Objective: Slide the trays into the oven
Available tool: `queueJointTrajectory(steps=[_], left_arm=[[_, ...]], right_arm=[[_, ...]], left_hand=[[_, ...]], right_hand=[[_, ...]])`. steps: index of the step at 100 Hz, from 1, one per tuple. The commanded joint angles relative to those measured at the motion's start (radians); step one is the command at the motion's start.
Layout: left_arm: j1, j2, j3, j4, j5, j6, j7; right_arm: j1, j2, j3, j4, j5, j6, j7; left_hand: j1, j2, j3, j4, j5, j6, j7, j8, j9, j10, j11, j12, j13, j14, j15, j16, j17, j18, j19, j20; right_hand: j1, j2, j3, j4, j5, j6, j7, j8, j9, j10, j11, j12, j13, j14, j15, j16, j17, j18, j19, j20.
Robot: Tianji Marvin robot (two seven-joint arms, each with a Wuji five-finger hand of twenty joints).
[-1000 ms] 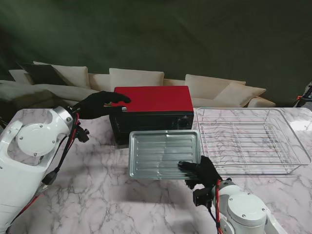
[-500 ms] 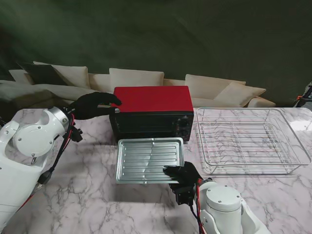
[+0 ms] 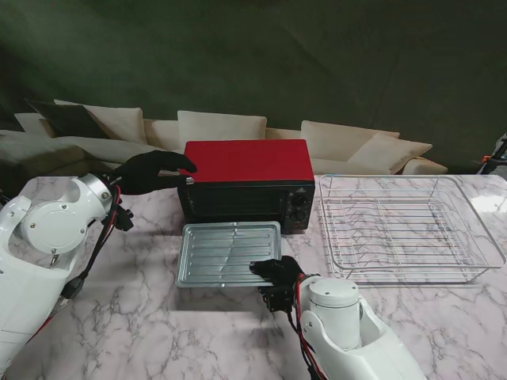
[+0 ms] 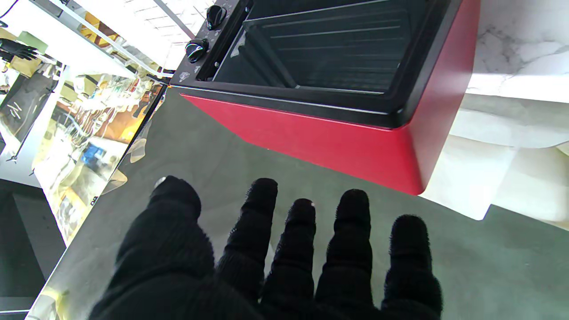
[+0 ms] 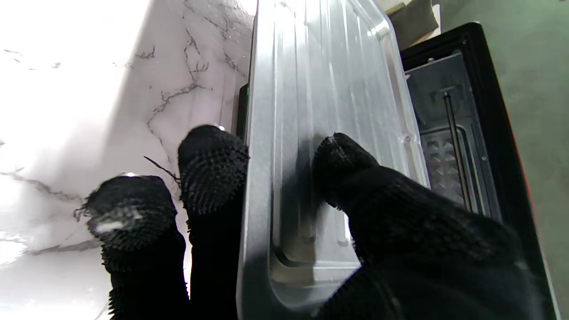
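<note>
On your far left, the left hand [image 3: 154, 171] reaches toward the top left corner of the red toaster oven [image 3: 247, 161], with its dark fingertips close to that corner. From the left wrist camera its fingers [image 4: 346, 249] are spread apart with nothing between them, and the red shell and dark open cavity of the oven [image 4: 320, 58] lie beyond them, so read that hand as wide and empty; you cannot tell there whether it touches the shell.

Moving right, the oven sits at the far side of the marble desk [image 3: 142, 317], its black front facing you and its knobs [image 3: 300, 203] on the right side of that face. Directly in front of it, nearer to you, is the ribbed metal baking tray [image 3: 226, 252], its far edge close against the oven's front.

Your right hand [image 3: 276, 271] grips that tray at its near right corner. The right wrist camera shows the thumb [image 5: 355, 178] pressed on the tray's ribbed upper surface [image 5: 311, 89] and the fingers [image 5: 213, 173] under the rim, with the oven opening just past the tray's far end.

On the right of the desk, beside the oven, stands an open metal wire basket [image 3: 388, 226].
</note>
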Motion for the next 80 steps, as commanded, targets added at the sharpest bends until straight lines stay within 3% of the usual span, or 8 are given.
queueJointTrajectory(steps=[1, 31, 58, 80], left_arm=[[0.002, 0.001, -0.001, -0.002, 0.001, 0.000, -0.017], [0.007, 0.002, -0.007, -0.007, 0.007, -0.002, -0.019], [0.003, 0.001, 0.002, -0.003, 0.003, 0.005, -0.018], [0.007, 0.000, 0.002, -0.003, 0.002, 0.004, -0.010]], right_arm=[[0.022, -0.010, 0.001, 0.021, 0.015, 0.006, 0.007], [0.097, -0.018, -0.004, 0.128, 0.087, -0.024, 0.020], [0.159, 0.001, -0.026, 0.215, 0.070, -0.079, 0.122], [0.200, -0.003, -0.028, 0.259, 0.078, -0.094, 0.134]], left_hand=[[0.018, 0.033, -0.024, -0.009, 0.020, -0.022, 0.008, 0.009, 0.002, -0.013, -0.005, -0.012, -0.012, -0.011, -0.018, -0.008, -0.021, -0.012, -0.006, 0.006], [0.019, 0.033, -0.024, -0.009, 0.020, -0.022, 0.008, 0.010, 0.003, -0.012, -0.002, -0.010, -0.007, -0.013, -0.013, -0.007, -0.020, -0.012, -0.008, 0.008], [0.017, 0.037, -0.024, -0.009, 0.019, -0.022, 0.008, 0.010, 0.000, -0.013, -0.002, -0.007, -0.008, -0.013, -0.012, -0.005, -0.020, -0.012, -0.009, 0.009], [0.017, 0.036, -0.024, -0.010, 0.019, -0.021, 0.007, 0.009, 0.000, -0.012, -0.002, -0.007, -0.008, -0.013, -0.012, -0.004, -0.021, -0.013, -0.012, 0.009]], right_hand=[[0.074, 0.091, 0.115, 0.036, 0.119, -0.166, 0.097, 0.072, 0.041, 0.005, 0.092, 0.025, 0.053, -0.027, 0.040, 0.027, 0.009, 0.042, 0.044, 0.025], [0.076, 0.093, 0.111, 0.036, 0.116, -0.161, 0.091, 0.076, 0.037, 0.009, 0.098, 0.042, 0.052, -0.023, 0.064, 0.034, 0.002, 0.044, 0.063, 0.043], [0.075, 0.098, 0.103, 0.035, 0.116, -0.161, 0.084, 0.084, 0.035, 0.005, 0.101, 0.058, 0.052, -0.028, 0.085, 0.040, -0.004, 0.037, 0.085, 0.062], [0.078, 0.098, 0.099, 0.035, 0.114, -0.156, 0.077, 0.090, 0.034, 0.006, 0.098, 0.068, 0.052, -0.028, 0.092, 0.043, -0.006, 0.037, 0.087, 0.069]])
